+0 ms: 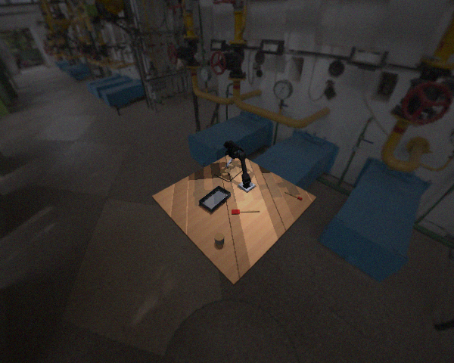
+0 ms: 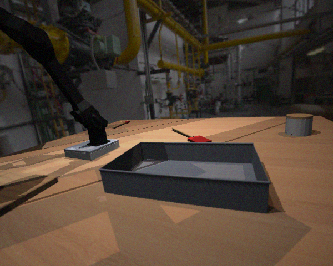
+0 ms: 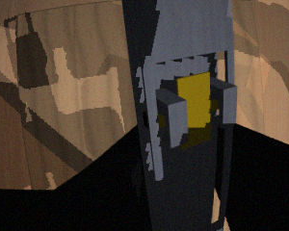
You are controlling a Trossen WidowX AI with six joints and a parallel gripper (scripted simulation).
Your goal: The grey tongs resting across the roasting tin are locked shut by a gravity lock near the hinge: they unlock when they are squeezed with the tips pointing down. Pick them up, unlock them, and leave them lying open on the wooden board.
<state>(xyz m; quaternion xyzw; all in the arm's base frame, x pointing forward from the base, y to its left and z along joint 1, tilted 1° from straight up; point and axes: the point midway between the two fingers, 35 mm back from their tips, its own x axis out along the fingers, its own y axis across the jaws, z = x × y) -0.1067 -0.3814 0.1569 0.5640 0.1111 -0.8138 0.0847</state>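
My gripper (image 3: pixel 176 129) (image 1: pixel 230 155) is shut on the grey tongs (image 3: pixel 193 24) (image 1: pixel 229 161), its black fingers on either side of them. In the top view the tongs hang below the gripper, steeply downward, above the wooden board's area. A yellow piece (image 3: pixel 195 98) shows between two grey lugs on the tongs. I cannot tell whether the tongs' arms are spread. The wooden board (image 1: pixel 229 178) (image 2: pixel 20 184) lies partly in shadow. The roasting tin (image 1: pixel 214 198) (image 2: pixel 183 189) is empty. The gripper and tongs are outside the exterior view.
A red-handled tool (image 1: pixel 235 212) (image 2: pixel 199 139) lies beyond the tin in the exterior view. Another red-ended tool (image 1: pixel 300 198) (image 2: pixel 127 122) lies near the far edge there. A grey cylinder with a tan top (image 1: pixel 219 239) (image 2: pixel 298 126) stands apart. The arm's pale base (image 2: pixel 77 153) is near the tin.
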